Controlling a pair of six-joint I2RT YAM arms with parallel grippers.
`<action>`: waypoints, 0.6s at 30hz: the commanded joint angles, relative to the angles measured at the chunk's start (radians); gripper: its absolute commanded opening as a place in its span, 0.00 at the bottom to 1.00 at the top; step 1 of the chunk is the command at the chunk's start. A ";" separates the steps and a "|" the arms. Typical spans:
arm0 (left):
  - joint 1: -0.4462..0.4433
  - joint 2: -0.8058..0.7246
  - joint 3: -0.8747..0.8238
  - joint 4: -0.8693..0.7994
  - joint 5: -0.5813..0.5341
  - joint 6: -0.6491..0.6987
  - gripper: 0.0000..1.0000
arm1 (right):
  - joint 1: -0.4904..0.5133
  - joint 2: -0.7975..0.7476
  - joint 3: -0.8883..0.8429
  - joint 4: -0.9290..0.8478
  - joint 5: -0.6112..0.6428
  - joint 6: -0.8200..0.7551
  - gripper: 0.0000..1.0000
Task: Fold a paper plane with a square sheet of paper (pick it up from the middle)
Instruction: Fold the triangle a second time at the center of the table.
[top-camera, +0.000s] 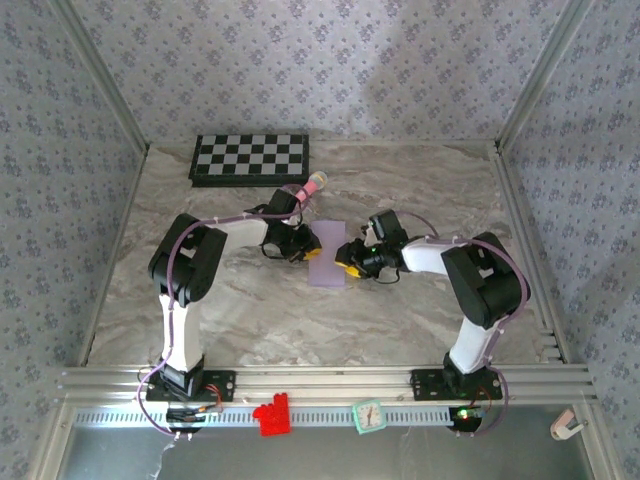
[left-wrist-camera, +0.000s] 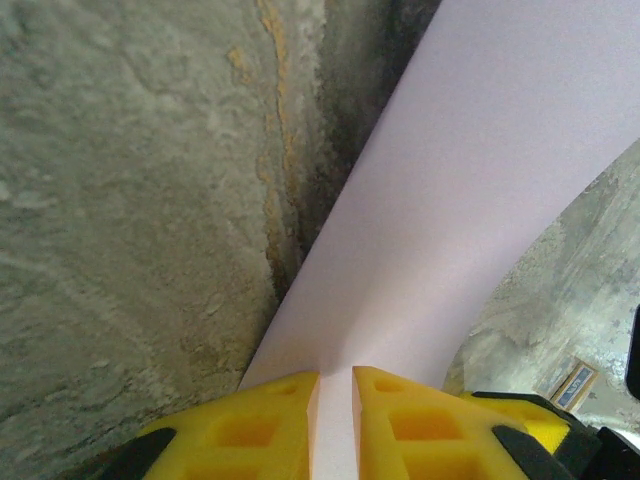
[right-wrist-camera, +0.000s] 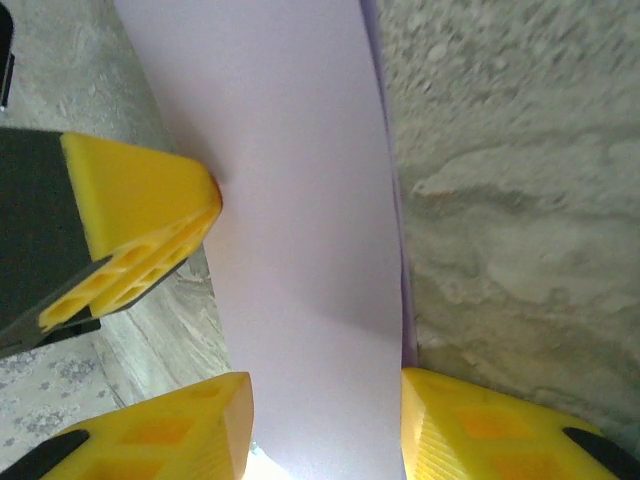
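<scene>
The pale-lavender square sheet of paper (top-camera: 328, 256) lies mid-table between both arms. It looks doubled over, with a second edge along its right side in the right wrist view. My left gripper (top-camera: 312, 250) comes at it from the left. Its yellow jaws (left-wrist-camera: 335, 385) stand a narrow slit apart, shut on the sheet (left-wrist-camera: 480, 180), which rises off the marble. My right gripper (top-camera: 346, 265) meets the paper from the right, open (right-wrist-camera: 325, 395), its jaws wide apart on either side of the sheet (right-wrist-camera: 290, 170). A left fingertip (right-wrist-camera: 150, 215) touches the paper there.
A black-and-white checkered board (top-camera: 250, 160) lies at the back of the marble table (top-camera: 420, 190). A pink toy microphone (top-camera: 312, 185) sits just behind the left wrist. A red block (top-camera: 271, 414), a green clock (top-camera: 368, 416) and a pink item (top-camera: 566, 424) lie by the front rail.
</scene>
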 joint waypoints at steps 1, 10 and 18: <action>0.007 0.032 -0.013 -0.087 -0.033 -0.011 0.18 | 0.014 0.013 0.025 0.014 -0.046 0.012 0.43; 0.008 0.032 -0.018 -0.079 -0.033 -0.022 0.18 | 0.018 -0.049 -0.075 0.057 -0.080 0.132 0.36; 0.007 0.035 -0.011 -0.078 -0.033 -0.026 0.18 | 0.020 -0.070 -0.099 0.058 -0.068 0.164 0.24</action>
